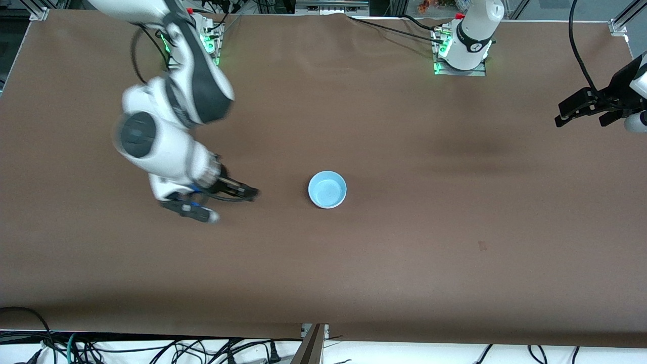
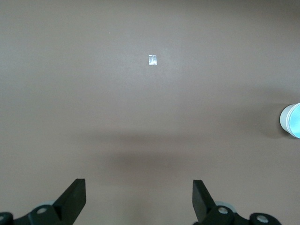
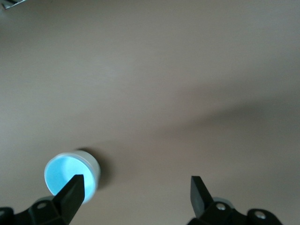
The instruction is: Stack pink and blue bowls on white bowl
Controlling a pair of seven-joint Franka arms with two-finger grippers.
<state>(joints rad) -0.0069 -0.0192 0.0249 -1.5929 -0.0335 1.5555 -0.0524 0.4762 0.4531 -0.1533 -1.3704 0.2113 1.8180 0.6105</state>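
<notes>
The blue bowl (image 1: 327, 189) sits on top of a stack mid-counter (image 1: 404, 253); a white wall shows beneath it, the pink one seemingly hidden. The right hand (image 1: 230, 202), fingers apart and empty, hangs beside it. The left hand (image 1: 581, 108) waits, spread, over the counter's end.
</notes>
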